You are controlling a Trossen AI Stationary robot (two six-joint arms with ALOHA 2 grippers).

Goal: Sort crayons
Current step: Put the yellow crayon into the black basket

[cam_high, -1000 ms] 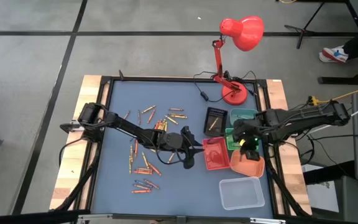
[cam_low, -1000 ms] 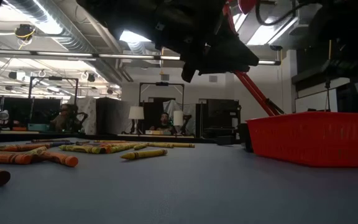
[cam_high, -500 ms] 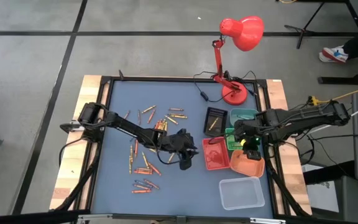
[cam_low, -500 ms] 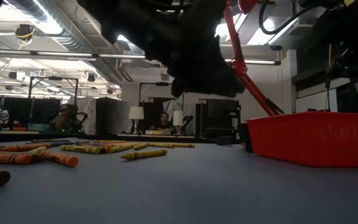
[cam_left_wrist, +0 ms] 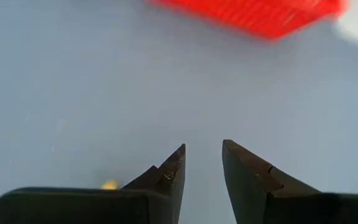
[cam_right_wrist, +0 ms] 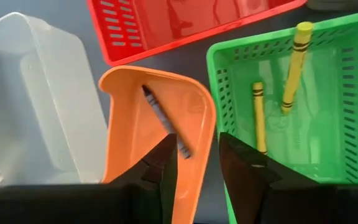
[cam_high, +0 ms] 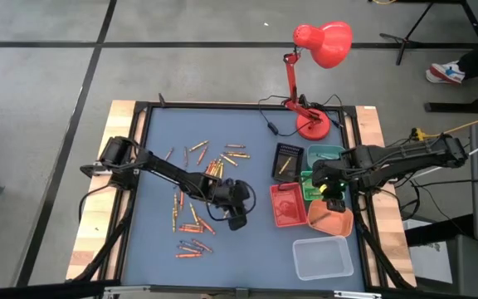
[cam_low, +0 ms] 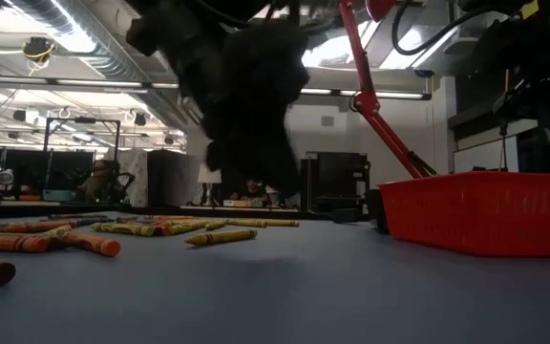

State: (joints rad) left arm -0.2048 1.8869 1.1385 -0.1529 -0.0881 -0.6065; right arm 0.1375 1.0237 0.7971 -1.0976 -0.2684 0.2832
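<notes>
Dozens of small wax crayons (cam_high: 196, 199), mostly orange and red, lie scattered on the blue bench (cam_high: 164, 133), well apart from the trays at its right side. The left end effector (cam_left_wrist: 202, 167) hangs over bare bench beside the red slotted plastic tray (cam_high: 288, 204), its fingers parted and gripping nothing, probably ready for another pick. The right end effector (cam_right_wrist: 196, 163) hovers released above the orange plastic tub (cam_right_wrist: 166, 130), where a dark blue crayon (cam_right_wrist: 164, 119) lies. Yellow crayons (cam_right_wrist: 258, 115) rest in the green slotted basket (cam_right_wrist: 328, 74); a clear plastic bin (cam_right_wrist: 30, 93) and red desk lamp (cam_high: 318, 58) stand near.
</notes>
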